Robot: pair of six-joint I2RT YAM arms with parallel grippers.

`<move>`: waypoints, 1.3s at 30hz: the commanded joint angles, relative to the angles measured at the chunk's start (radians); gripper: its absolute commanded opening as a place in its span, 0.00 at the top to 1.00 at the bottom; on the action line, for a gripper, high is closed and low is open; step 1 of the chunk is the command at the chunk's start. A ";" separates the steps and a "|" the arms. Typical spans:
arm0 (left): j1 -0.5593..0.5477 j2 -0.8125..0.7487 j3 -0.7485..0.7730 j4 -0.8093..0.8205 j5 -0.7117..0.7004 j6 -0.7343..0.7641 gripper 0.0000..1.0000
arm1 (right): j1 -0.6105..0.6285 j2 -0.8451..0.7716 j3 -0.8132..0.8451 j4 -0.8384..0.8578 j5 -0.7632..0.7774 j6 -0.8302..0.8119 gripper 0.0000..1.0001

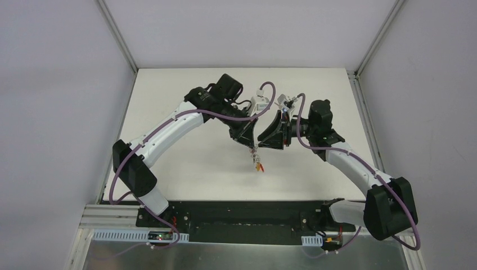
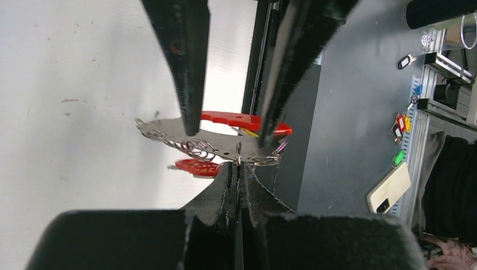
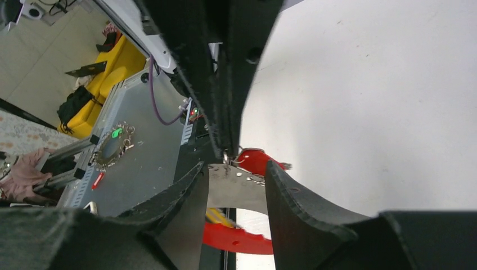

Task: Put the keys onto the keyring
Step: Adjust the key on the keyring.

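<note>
Overhead, both arms stood bent toward each other from their bases at the near edge. The left arm (image 1: 169, 126) ran up the left side and folded back inward. The right arm (image 1: 354, 163) mirrored it from the near right corner. Their wrists faced nose to nose over the middle of the table (image 1: 185, 169). Between them the keyring (image 1: 256, 154) was held off the surface, with keys (image 1: 259, 165) dangling under it as a speck of orange and red. That view was too small to show the grip.

The left wrist view supplied it. The left gripper (image 2: 238, 171) had its jaws pressed flat together, pinching one upright wire clip (image 2: 238, 152) on the edge of the keyring's grey half (image 2: 163, 128). The right gripper (image 2: 228, 134) faced it from the opposite side, its fingers (image 2: 188, 84) set as wide as the loop but not yet gripping it. The red half (image 2: 236, 119) lay behind the grey, and a red tag (image 2: 196, 167) showed beneath it.

The right wrist view gave the same grip from behind. The grey plate showed beyond the gap between that gripper's two open fingers, not gripped by them. A sliver of yellow tag (image 3: 216, 216) showed just above the red half, which the left wrist view barely caught.
</note>
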 commanded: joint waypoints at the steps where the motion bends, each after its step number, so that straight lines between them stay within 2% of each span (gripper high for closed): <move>1: -0.012 0.012 0.048 -0.051 -0.011 0.015 1.00 | 0.017 -0.043 0.048 -0.115 -0.070 -0.132 0.57; 11: -0.020 0.021 0.053 -0.046 0.002 0.008 1.00 | 0.053 -0.020 0.067 -0.192 -0.008 -0.196 0.60; 16: -0.023 0.027 0.045 -0.035 0.015 0.002 1.00 | 0.060 -0.011 0.076 -0.193 0.008 -0.194 0.65; 20: -0.024 0.030 0.046 -0.026 0.022 -0.006 1.00 | 0.064 -0.008 0.074 -0.193 0.006 -0.194 0.74; 26: -0.024 0.034 0.048 -0.012 0.018 -0.016 1.00 | 0.077 0.003 0.072 -0.190 0.005 -0.193 0.81; 30: -0.024 0.035 0.046 -0.006 0.015 -0.020 1.00 | 0.079 0.014 0.078 -0.185 0.009 -0.180 0.99; 37: -0.003 0.007 0.027 0.015 0.034 -0.023 0.99 | 0.051 0.001 0.087 -0.158 0.007 -0.136 1.00; 39: 0.012 -0.021 -0.002 0.045 0.049 -0.017 0.90 | 0.042 -0.003 0.083 -0.110 0.001 -0.088 1.00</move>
